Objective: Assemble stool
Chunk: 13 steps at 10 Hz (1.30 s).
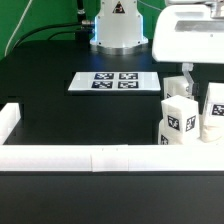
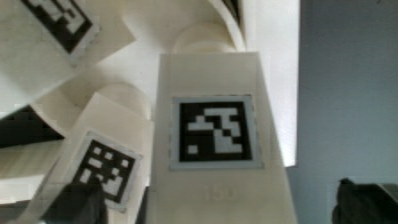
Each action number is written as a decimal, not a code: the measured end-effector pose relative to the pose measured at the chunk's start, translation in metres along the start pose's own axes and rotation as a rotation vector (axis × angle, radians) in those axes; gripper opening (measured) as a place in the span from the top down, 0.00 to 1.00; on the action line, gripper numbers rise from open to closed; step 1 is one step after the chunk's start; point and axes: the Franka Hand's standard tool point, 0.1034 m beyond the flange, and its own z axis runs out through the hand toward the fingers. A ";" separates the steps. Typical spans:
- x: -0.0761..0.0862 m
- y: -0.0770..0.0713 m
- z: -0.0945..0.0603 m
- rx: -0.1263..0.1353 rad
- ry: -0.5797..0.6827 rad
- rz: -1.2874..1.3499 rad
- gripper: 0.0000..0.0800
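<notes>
Several white stool legs with black-and-white tags stand close together at the exterior view's right, one point(image 1: 178, 118) nearer the middle and one point(image 1: 213, 112) by the edge. My gripper point(image 1: 200, 74) hangs just above them. In the wrist view a tagged leg point(image 2: 217, 130) fills the space between my two dark fingertips point(image 2: 368, 200), and a gap shows on each side of it, so the gripper point(image 2: 205, 208) is open around it without gripping. A second tagged leg point(image 2: 103, 168) leans beside it. I cannot make out the round seat.
The marker board point(image 1: 115, 82) lies flat in the middle of the black table. A long white rail point(image 1: 80, 158) runs along the front, with a corner piece point(image 1: 10, 120) at the left. The robot base point(image 1: 118, 28) stands at the back.
</notes>
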 end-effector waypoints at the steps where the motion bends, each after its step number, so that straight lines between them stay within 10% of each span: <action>1: 0.000 0.000 0.000 0.000 0.000 0.000 0.19; 5: 0.001 0.000 0.000 0.001 0.000 -0.003 0.19; 8: 0.016 0.005 -0.032 0.037 -0.099 -0.036 0.19; 13: 0.019 0.015 -0.036 -0.030 -0.431 -0.026 0.19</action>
